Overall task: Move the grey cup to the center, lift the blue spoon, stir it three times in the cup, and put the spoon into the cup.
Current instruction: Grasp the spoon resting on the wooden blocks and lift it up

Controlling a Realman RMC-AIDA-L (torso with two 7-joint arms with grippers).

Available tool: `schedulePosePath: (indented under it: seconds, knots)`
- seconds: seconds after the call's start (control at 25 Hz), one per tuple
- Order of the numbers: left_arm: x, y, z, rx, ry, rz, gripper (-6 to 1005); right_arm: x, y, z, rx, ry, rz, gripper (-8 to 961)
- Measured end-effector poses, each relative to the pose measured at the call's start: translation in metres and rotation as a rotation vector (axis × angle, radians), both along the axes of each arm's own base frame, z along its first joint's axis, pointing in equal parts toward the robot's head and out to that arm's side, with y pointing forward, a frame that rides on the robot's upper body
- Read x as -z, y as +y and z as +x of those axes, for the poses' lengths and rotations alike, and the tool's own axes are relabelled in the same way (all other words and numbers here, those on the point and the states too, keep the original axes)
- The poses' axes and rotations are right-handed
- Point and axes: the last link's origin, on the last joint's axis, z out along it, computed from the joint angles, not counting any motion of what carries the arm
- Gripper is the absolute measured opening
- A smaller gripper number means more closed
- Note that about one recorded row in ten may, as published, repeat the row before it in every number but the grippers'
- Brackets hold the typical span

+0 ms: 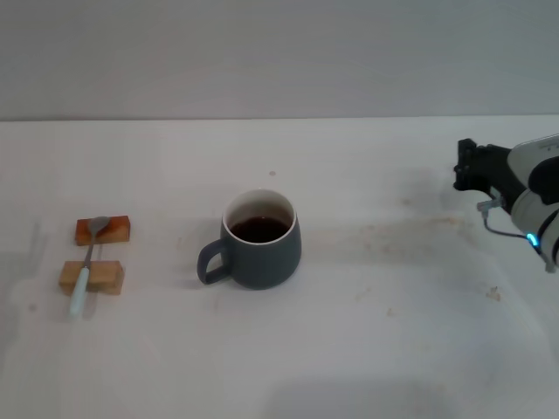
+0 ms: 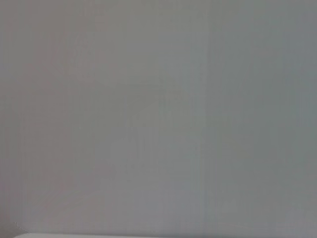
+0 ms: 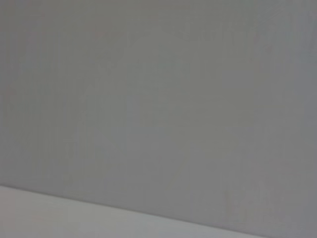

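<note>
Cup (image 1: 260, 239) sits near the middle of the table (image 1: 393, 349) already, upright, handle turned toward the robot's left, dark liquid inside. So the first step looks done, or nearly so, and the spoon lift seems to come next.

Spoon (image 1: 87, 267) lies well off to the left, bridged across two small wooden blocks (image 1: 92, 277), its metal bowl on the far one and its pale handle running over the near one toward the robot. Nothing touches it.

Right gripper (image 1: 467, 166) hangs at the far right edge, well apart from the cup; I cannot tell whether its fingers are apart or together. Left gripper is nowhere in sight.

To lift the spoon, I'd guess an arm must come in over the blocks and pinch the handle where it spans the gap, without nudging either block.

Only the head view shows the table's contents. Both wrist views give a plain grey wall with a pale strip at one edge, no cup, no spoon, no fingers.
</note>
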Motion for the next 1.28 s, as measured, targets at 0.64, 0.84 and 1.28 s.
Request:
schedulePosePath:
  seconds: [0.64, 0.84, 1.28]
  knots:
    - [0.0, -0.01, 0.04, -0.149, -0.031, -0.223, 813, -0.038, 0.012, 0.016, 0.046, -0.083, 0.151, 16]
    - [0.004, -0.021, 0.05, -0.156, -0.018, -0.266, 813, -0.042, 0.017, 0.012, 0.033, -0.085, 0.158, 16]
    - [0.022, -0.032, 0.051, -0.167, -0.027, -0.324, 813, -0.046, 0.024, 0.005, 0.007, -0.09, 0.168, 16]
